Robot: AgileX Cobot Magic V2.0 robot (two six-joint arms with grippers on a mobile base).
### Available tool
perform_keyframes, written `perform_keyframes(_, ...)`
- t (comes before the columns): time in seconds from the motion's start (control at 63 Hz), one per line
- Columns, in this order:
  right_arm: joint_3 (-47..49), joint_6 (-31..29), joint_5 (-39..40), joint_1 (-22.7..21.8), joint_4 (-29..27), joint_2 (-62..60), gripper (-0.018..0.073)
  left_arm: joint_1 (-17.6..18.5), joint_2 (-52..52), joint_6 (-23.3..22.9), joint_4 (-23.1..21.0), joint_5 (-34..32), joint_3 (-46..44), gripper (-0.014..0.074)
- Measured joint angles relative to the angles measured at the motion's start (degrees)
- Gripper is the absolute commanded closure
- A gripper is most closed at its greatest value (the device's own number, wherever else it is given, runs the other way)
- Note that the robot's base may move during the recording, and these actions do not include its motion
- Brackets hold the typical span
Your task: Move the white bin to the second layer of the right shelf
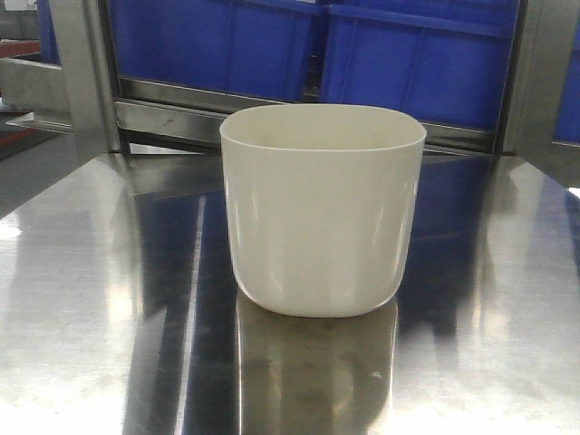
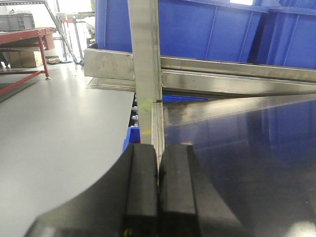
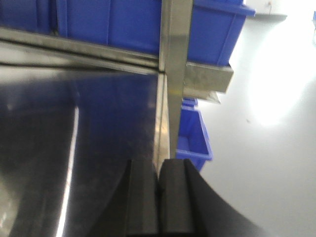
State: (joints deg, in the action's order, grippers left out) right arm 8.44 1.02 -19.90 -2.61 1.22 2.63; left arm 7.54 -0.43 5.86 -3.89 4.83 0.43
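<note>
White bin (image 1: 322,217) judged light, stiff, slippery; hold advised at rim; left claw (image 2: 158,195), right claw (image 3: 159,197) pressed together, empty.

The left hand (image 2: 158,170) is matte black, with two flat, blocky fingers (image 2: 142,190) widening into a curved base. The right hand (image 3: 159,173) looks the same.

Blue crates (image 1: 272,45) behind a mirror-like steel tabletop (image 1: 82,299), a red-framed table (image 2: 22,33) on the grey floor (image 2: 59,138)

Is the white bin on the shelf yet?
No, the white bin stands upright on the flat steel tabletop, in front of the blue crates.
</note>
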Motion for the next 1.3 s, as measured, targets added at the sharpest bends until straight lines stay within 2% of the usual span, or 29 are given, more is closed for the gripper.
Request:
perform_keyframes(0.159,5.8,0.0,-3.8,0.0,2.2,8.7,0.0502,0.0,0.0,0.0,0.0,0.0,0.0,0.0512)
perform_keyframes(0.429,13.7,0.0,-8.1,0.0,2.3,26.4,0.0502,0.0,0.0,0.0,0.0,0.0,0.0,0.0512)
perform_keyframes(0.699,26.2,0.0,-17.3,0.6,-5.4,45.0,0.0502,0.0,0.0,0.0,0.0,0.0,0.0,0.0512)
perform_keyframes(0.873,37.5,1.6,-27.5,5.0,-6.4,54.3,0.0494,0.0,0.0,0.0,0.0,0.0,0.0,0.0512)
perform_keyframes(0.969,43.9,4.8,-32.9,8.7,-6.4,59.3,0.0382,0.0,0.0,0.0,0.0,0.0,0.0,0.0512)
perform_keyframes(1.128,50.4,11.8,-36.3,13.5,-6.0,65.7,0.0126,0.0,0.0,0.0,0.0,0.0,0.0,0.0512)
perform_keyframes(1.207,54.3,16.7,-37.5,16.6,-5.9,68.5,0.0067,0.0,0.0,0.0,0.0,0.0,0.0,0.0512)
perform_keyframes(1.302,58.7,22.0,-39.5,20.0,-5.4,71.4,0.0053,0.0,0.0,0.0,0.0,0.0,0.0,0.0512)
